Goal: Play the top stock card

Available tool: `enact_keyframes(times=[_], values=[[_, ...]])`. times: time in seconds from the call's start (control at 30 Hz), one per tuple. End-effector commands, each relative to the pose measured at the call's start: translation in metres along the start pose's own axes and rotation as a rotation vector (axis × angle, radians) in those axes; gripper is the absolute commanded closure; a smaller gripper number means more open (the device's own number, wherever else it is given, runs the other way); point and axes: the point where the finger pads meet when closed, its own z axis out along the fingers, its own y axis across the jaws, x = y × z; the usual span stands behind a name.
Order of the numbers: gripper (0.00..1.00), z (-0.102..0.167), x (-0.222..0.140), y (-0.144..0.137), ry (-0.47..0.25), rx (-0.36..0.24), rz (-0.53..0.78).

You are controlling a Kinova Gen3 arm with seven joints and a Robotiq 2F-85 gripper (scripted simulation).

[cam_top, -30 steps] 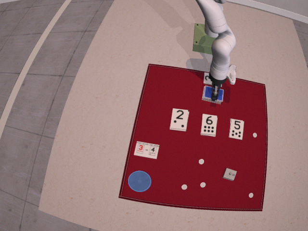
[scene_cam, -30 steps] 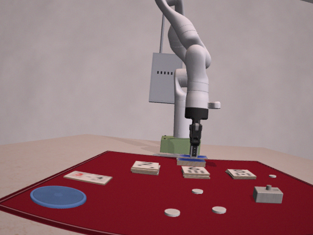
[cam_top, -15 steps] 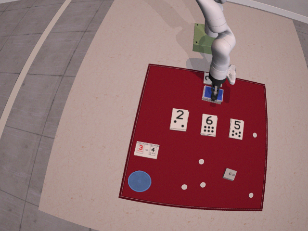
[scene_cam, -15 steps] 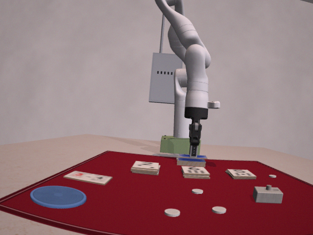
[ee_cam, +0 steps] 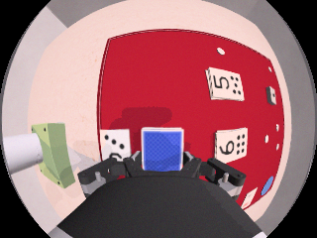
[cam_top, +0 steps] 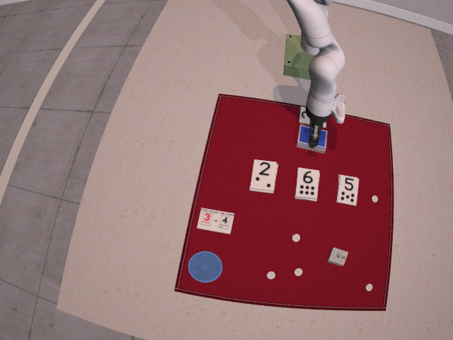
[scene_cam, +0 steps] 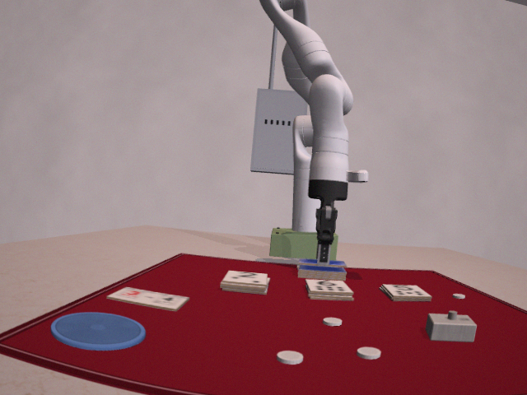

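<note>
Top view, upper right of the frame: the Robotiq gripper (cam_top: 313,144) (scene_cam: 323,257) (ee_cam: 161,157) points downward, its fingers set fairly wide and closed on opposite edges of the blue-backed top card (cam_top: 304,134) (scene_cam: 304,262) (ee_cam: 162,149). In the exterior view, right of centre, this card lies level and face down, just above the face-down stock (cam_top: 303,147) (scene_cam: 321,276), with a narrow gap that appears to separate them. Across the middle of the top view stand three face-up piles, showing a black 2 (cam_top: 263,176) (scene_cam: 244,281), a black 6 (cam_top: 307,183) (scene_cam: 328,289) (ee_cam: 231,145) and a black 5 (cam_top: 347,190) (scene_cam: 405,291) (ee_cam: 226,84). A blue disc (cam_top: 205,266) (scene_cam: 97,330) (ee_cam: 267,185) lies at lower left.
</note>
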Motion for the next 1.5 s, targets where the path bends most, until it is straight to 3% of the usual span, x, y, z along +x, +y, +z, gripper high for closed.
enact_keyframes(times=[0.0,1.47], values=[[0.28,-0.001,-0.007,-0.003,-0.004,0.003,-0.004],[0.28,-0.002,-0.023,-0.004,-0.004,0.001,-0.008]])
